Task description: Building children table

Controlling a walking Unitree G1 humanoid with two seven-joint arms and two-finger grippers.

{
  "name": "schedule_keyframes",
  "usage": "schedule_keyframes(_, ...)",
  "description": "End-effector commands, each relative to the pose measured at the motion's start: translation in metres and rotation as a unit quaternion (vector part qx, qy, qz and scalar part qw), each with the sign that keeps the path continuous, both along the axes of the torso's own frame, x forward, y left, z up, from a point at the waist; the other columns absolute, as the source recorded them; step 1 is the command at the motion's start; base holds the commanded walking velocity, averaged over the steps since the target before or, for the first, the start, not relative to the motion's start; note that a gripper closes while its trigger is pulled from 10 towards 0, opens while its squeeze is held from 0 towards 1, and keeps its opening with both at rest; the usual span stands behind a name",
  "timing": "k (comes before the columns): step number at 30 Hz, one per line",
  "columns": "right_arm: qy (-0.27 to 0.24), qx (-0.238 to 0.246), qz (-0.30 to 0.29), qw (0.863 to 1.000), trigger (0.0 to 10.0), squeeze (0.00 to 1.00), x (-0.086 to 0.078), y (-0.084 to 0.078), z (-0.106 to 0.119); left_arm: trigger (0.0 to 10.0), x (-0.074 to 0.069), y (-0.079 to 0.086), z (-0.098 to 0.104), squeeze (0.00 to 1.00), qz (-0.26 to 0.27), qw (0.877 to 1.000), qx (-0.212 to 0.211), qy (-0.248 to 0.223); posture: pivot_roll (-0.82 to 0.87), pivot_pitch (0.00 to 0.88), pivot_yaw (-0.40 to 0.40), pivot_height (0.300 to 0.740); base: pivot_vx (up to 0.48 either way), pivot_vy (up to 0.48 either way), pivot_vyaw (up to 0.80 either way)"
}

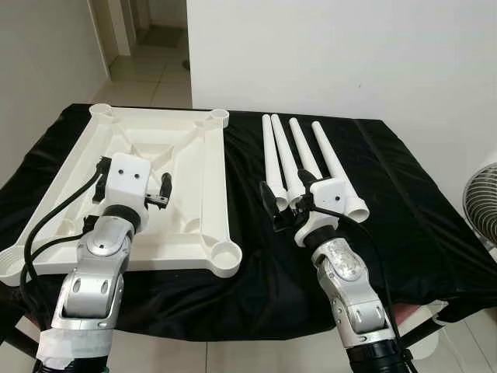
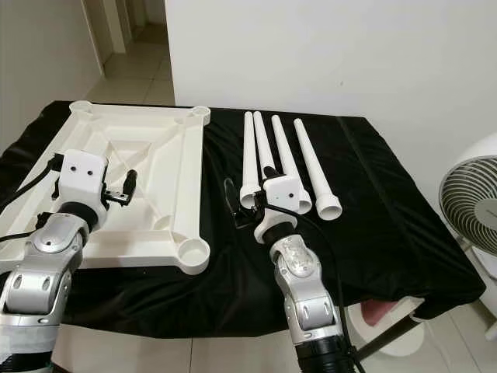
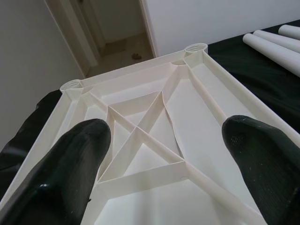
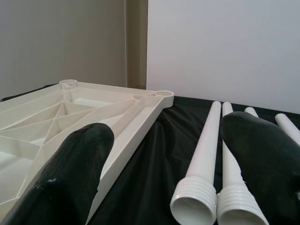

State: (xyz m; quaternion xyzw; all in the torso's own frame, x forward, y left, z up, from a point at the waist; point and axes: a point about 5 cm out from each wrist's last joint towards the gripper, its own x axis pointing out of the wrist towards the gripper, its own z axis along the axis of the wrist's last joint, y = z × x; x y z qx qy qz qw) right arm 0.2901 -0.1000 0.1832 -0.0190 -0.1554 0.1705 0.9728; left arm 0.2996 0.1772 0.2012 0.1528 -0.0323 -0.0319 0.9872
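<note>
Black cloth [image 1: 404,202] drapes the work table. At nine o'clock lies the white ribbed plastic tabletop [image 1: 206,194], upside down. At three o'clock four white tapered plastic legs [image 2: 307,159] lie side by side. The left gripper [image 1: 155,193] hovers spread over the tabletop; the right gripper [image 1: 281,203], also spread, apparently grasps nothing, beside the legs' threaded ends.
</note>
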Motion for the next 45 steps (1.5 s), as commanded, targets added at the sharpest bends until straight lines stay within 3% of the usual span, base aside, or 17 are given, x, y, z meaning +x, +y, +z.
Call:
schedule_keyframes(1, 0.003, 0.002, -0.002, 1.0, 10.0, 0.0, 0.001, -0.001, -0.002, 10.0, 0.001, 0.001, 0.001, 0.0, 0.022, 1.0, 0.004, -0.009, 0.05, 0.0, -0.036, 0.74, 0.0, 0.0, 0.0)
schedule_keyframes(3, -0.001, -0.009, 0.011, 1.0, 10.0, 0.0, 0.0, 0.001, -0.001, 10.0, -0.002, 0.002, -0.002, 0.0, 0.009, 1.0, -0.001, 0.0, 0.05, 0.0, -0.037, 0.74, 0.0, 0.0, 0.0)
schedule_keyframes(6, -0.004, -0.06, 0.056, 0.997, 10.0, 0.0, 0.001, 0.006, 0.0, 10.0, -0.018, -0.004, -0.013, 0.0, -0.074, 0.995, -0.049, 0.035, 0.04, 0.012, -0.032, 0.74, 0.0, 0.0, 0.0)
schedule_keyframes(10, 0.002, -0.081, 0.048, 0.996, 10.0, 0.0, 0.004, 0.004, -0.002, 10.0, -0.023, -0.006, -0.017, 0.0, -0.091, 0.993, -0.053, 0.043, 0.04, 0.012, -0.032, 0.74, 0.0, 0.0, 0.0)
schedule_keyframes(13, 0.027, -0.121, 0.002, 0.992, 10.0, 0.0, 0.022, -0.013, -0.004, 10.0, -0.03, -0.007, -0.025, 0.0, -0.094, 0.992, -0.034, 0.071, 0.03, 0.05, -0.016, 0.74, 0.0, 0.0, 0.0)
schedule_keyframes(15, 0.039, -0.136, -0.013, 0.99, 10.0, 0.0, 0.038, -0.024, 0.006, 10.0, -0.028, -0.001, -0.032, 0.0, -0.067, 0.993, 0.022, 0.096, 0.02, 0.067, -0.003, 0.74, 0.0, 0.0, 0.0)
schedule_keyframes(17, 0.039, -0.137, -0.014, 0.99, 10.0, 0.0, 0.041, -0.026, 0.01, 10.0, -0.027, 0.002, -0.033, 0.0, -0.063, 0.992, 0.04, 0.098, 0.02, 0.067, -0.003, 0.74, 0.0, 0.0, 0.0)
schedule_keyframes(20, 0.137, -0.053, -0.057, 0.987, 10.0, 0.0, 0.065, -0.037, 0.015, 10.0, -0.013, 0.028, -0.009, 0.0, -0.052, 0.994, 0.065, 0.07, 0.01, 0.079, 0.004, 0.74, 0.0, 0.0, 0.0)
schedule_keyframes(22, 0.162, -0.036, -0.056, 0.985, 10.0, 0.0, 0.071, -0.038, 0.016, 10.0, -0.011, 0.034, -0.001, 0.0, -0.053, 0.994, 0.071, 0.061, 0.01, 0.085, 0.011, 0.74, 0.0, 0.0, 0.0)
schedule_keyframes(23, 0.198, -0.02, -0.031, 0.979, 10.0, 0.0, 0.079, -0.035, 0.016, 10.0, -0.011, 0.039, 0.009, 0.0, -0.062, 0.994, 0.076, 0.053, 0.0, 0.091, 0.018, 0.74, 0.0, 0.0, 0.0)
schedule_keyframes(28, 0.223, -0.01, -0.018, 0.975, 10.0, 0.0, 0.084, -0.03, 0.016, 10.0, -0.011, 0.038, 0.018, 0.0, -0.082, 0.993, 0.072, 0.04, -0.01, 0.101, 0.023, 0.74, 0.0, 0.0, 0.0)
schedule_keyframes(30, 0.269, -0.011, 0.016, 0.963, 10.0, 0.0, 0.088, -0.012, 0.011, 10.0, -0.012, 0.029, 0.034, 0.0, -0.12, 0.99, 0.066, 0.016, -0.02, 0.101, 0.016, 0.74, 0.0, 0.0, 0.0)
schedule_keyframes(32, 0.269, -0.011, 0.016, 0.963, 10.0, 0.0, 0.088, -0.012, 0.011, 10.0, -0.012, 0.029, 0.034, 0.0, -0.12, 0.99, 0.066, 0.016, -0.02, 0.101, 0.016, 0.74, 0.0, 0.0, 0.0)
schedule_keyframes(34, 0.307, -0.024, 0.046, 0.95, 10.0, 0.0, 0.086, 0.01, -0.001, 10.0, -0.014, 0.018, 0.05, 0.0, -0.147, 0.987, 0.062, -0.009, -0.01, 0.101, 0.009, 0.74, 0.0, 0.0, 0.0)
schedule_keyframes(37, 0.301, -0.031, 0.058, 0.951, 10.0, 0.0, 0.087, 0.029, -0.004, 10.0, -0.018, 0.012, 0.054, 0.0, -0.163, 0.985, 0.059, -0.014, -0.01, 0.102, 0.002, 0.74, 0.0, 0.0, 0.0)
schedule_keyframes(44, 0.28, -0.046, 0.017, 0.959, 10.0, 0.0, 0.091, 0.039, -0.004, 10.0, -0.027, 0.016, 0.046, 0.0, -0.185, 0.981, 0.065, 0.009, 0.0, 0.108, -0.004, 0.74, 0.0, 0.0, 0.0)
schedule_keyframes(45, 0.278, -0.035, -0.041, 0.959, 10.0, 0.0, 0.092, 0.04, -0.009, 10.0, -0.034, 0.02, 0.041, 0.0, -0.187, 0.98, 0.07, 0.025, 0.01, 0.113, -0.001, 0.74, 0.0, 0.0, 0.0)
